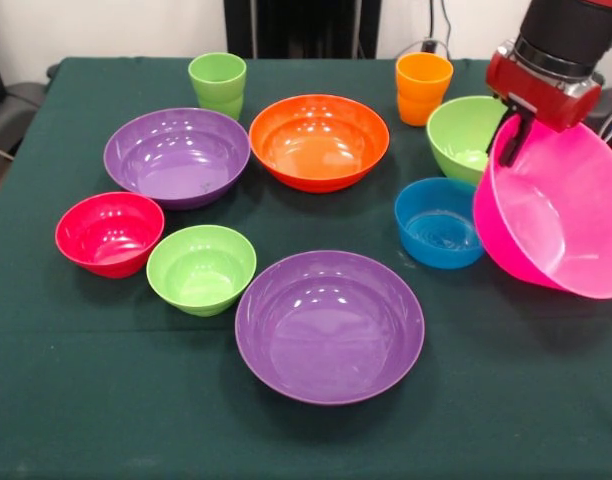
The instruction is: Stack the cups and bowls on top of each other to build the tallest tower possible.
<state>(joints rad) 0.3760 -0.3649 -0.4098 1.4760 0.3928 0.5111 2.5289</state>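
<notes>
My gripper is shut on the far rim of the huge pink bowl and holds it tilted at the right edge, above the table. The pink bowl is empty and hides part of the large lime green bowl. The small blue bowl sits just left of it. One wide purple bowl is at the front centre, the other purple bowl at the left. The orange bowl is in the middle, the red bowl and small lime green bowl at the front left. The light green cup and orange cup stand at the back. Nothing is nested.
The table is covered with a dark green cloth. The robot's black pedestal stands behind the far edge. A dark chair shows at the left edge.
</notes>
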